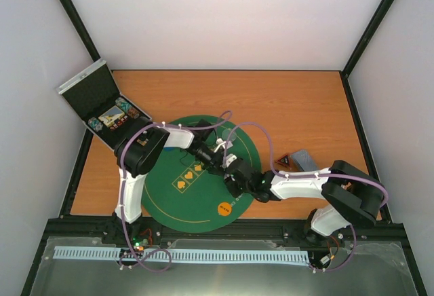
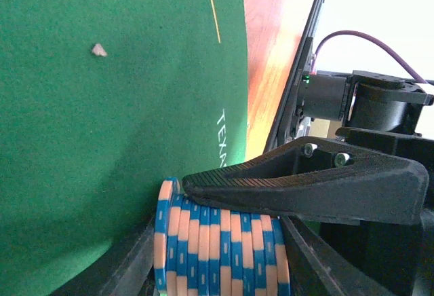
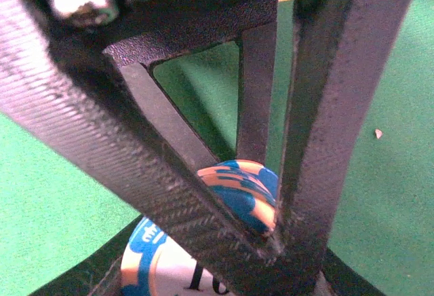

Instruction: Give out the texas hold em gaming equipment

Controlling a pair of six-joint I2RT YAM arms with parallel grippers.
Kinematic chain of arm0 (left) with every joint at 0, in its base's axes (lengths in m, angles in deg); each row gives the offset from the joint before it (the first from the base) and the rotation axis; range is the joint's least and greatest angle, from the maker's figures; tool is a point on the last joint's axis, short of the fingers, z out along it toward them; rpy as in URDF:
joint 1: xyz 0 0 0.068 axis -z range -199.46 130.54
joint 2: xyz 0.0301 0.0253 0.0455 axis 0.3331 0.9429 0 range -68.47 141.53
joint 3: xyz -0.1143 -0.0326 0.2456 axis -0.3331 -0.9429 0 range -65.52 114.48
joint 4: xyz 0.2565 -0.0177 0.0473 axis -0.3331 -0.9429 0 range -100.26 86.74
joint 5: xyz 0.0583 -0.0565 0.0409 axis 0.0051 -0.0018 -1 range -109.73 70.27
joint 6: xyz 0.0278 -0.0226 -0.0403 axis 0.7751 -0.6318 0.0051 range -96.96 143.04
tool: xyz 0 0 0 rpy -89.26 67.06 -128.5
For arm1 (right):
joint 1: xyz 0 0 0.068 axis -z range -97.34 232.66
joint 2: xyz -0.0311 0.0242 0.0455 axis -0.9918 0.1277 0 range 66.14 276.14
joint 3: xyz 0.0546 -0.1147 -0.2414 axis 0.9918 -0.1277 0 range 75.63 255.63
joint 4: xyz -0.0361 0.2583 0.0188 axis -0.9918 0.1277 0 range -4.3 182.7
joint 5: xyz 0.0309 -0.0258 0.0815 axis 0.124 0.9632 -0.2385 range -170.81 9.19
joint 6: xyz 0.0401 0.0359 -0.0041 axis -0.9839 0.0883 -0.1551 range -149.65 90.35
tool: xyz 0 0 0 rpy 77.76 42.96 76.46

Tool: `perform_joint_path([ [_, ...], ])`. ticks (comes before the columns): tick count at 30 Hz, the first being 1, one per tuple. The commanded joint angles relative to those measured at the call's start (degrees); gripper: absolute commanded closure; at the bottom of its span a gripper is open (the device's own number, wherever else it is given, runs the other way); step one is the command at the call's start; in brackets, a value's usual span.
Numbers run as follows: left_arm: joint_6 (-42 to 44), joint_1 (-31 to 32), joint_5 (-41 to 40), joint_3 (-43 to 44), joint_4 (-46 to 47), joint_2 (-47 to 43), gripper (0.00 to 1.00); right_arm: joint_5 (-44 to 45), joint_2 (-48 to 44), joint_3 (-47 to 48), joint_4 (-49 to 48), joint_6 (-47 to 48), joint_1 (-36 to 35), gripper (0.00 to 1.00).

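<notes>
My left gripper [image 1: 218, 162] is partly open around a stack of blue-and-orange poker chips [image 2: 224, 248], held low over the round green mat [image 1: 169, 194]. A finger [image 2: 285, 180] of my right gripper lies across the chips' rims. My right gripper [image 1: 235, 182] is right against the left one. In the right wrist view a few blue-and-orange chips [image 3: 247, 191] sit wedged between black finger bars, with a white-faced chip [image 3: 159, 259] below. That view does not show how the right jaws stand. An orange disc [image 1: 225, 208] lies on the mat's near edge.
The open silver case [image 1: 91, 96] stands at the back left with more chips [image 1: 125, 109] in it. Grey-blue cards [image 1: 303, 158] and a black triangle marker [image 1: 285, 163] lie on the wooden table right of the mat. Purple cables loop over both arms.
</notes>
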Motion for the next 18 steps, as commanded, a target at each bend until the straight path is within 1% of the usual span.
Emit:
perform_joint_path([
  [1,4.15,-2.65,-14.78,1.36,0.69,1.23,0.55,-0.69,0.35,-1.84,5.54,-2.64,-0.64,0.97],
  [5,4.56,-2.61,-14.74,1.32,0.38,0.54,0.45,-0.55,0.75,-1.52,6.31,-2.56,-0.56,0.97],
  [8,5.31,-2.6,-14.6,2.54,-0.48,0.2,0.4,-0.67,1.1,-1.29,6.87,-2.64,-0.68,0.97],
  [10,5.71,-2.61,-14.03,3.35,-0.99,-0.03,0.38,-0.42,1.37,-1.2,7.19,-2.41,-0.61,0.97],
  [14,6.81,-2.65,-13.95,4.88,-2.53,-0.47,0.38,-0.43,1.66,-1.03,7.51,-1.89,-0.61,0.97],
  [18,7.89,-2.67,-15.45,5.08,-2.83,-2.62,0.31,-0.98,2.01,-0.35,8.25,-1.55,-0.62,0.97],
])
